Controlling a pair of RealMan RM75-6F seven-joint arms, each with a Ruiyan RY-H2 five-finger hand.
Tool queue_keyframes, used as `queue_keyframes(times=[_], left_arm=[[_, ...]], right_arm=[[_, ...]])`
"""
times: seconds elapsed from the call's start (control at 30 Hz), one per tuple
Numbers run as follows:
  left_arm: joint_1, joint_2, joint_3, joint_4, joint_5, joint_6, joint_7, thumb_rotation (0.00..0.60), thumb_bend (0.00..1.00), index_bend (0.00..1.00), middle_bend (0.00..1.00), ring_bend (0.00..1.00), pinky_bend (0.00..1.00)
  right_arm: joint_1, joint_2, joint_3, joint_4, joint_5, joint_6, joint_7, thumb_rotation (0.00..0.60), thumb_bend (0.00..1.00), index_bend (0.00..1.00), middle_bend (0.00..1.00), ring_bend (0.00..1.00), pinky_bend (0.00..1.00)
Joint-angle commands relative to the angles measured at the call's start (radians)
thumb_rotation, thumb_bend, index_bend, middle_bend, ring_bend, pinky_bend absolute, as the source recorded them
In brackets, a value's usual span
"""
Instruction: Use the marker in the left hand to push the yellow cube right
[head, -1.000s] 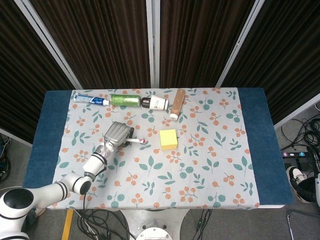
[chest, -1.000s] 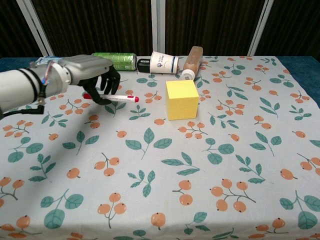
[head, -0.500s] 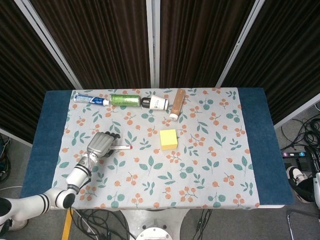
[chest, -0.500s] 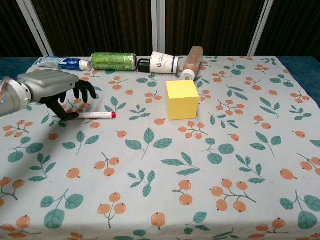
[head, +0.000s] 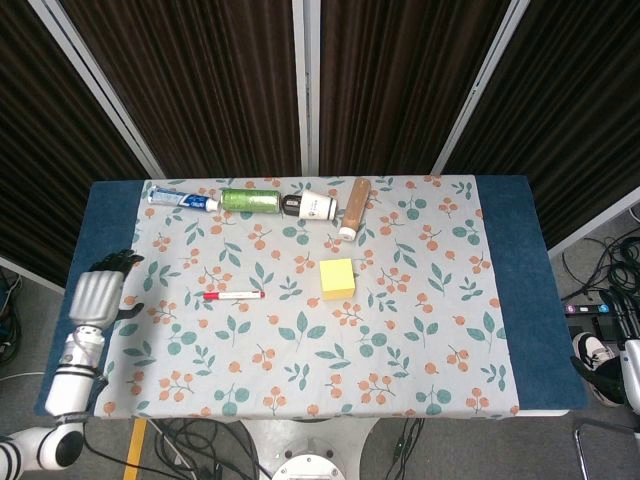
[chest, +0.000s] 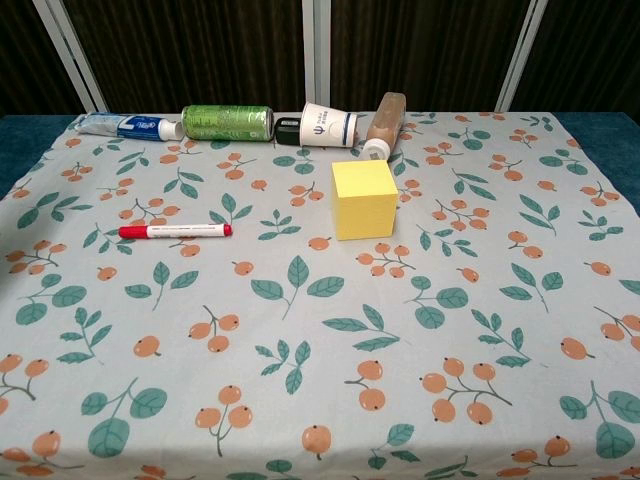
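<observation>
Marker (head: 232, 295): it is lying flat on the floral cloth (head: 400, 340), well left of your yellow cube (head: 338, 279), with nothing gripping it.
Left hand (head: 97, 297): you are holding it over the table's left blue edge (head: 75, 300), fingers spread and holding nothing, well apart from the marker.
Right hand: only the head view is showing it.
Back row: toothpaste tube (head: 182, 199), green can (head: 250, 200), cup (head: 316, 207) and brown bottle (head: 353, 207) are lying along the far edge.
Room: dark curtains (head: 200, 80) are hanging behind the table.
</observation>
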Motion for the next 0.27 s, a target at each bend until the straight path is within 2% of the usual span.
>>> queue_keyframes(times=[0.03,0.27], left_arm=[[0.130,0.046,0.033,-0.053,0.084,0.176,-0.069,0.600,0.18,0.26,0.25,0.19,0.29],[0.231,0.083,0.105,-0.122,0.200,0.287,-0.047,0.600,0.17,0.26,0.25,0.19,0.28]], right_arm=[[0.008,-0.001,-0.005,-0.008,-0.010,-0.009,0.012,0.600,0.07,0.00,0.02,0.00,0.01],[0.005,0.000,-0.022,-0.036,-0.042,0.006,0.016,0.600,0.07,0.00,0.02,0.00,0.01]])
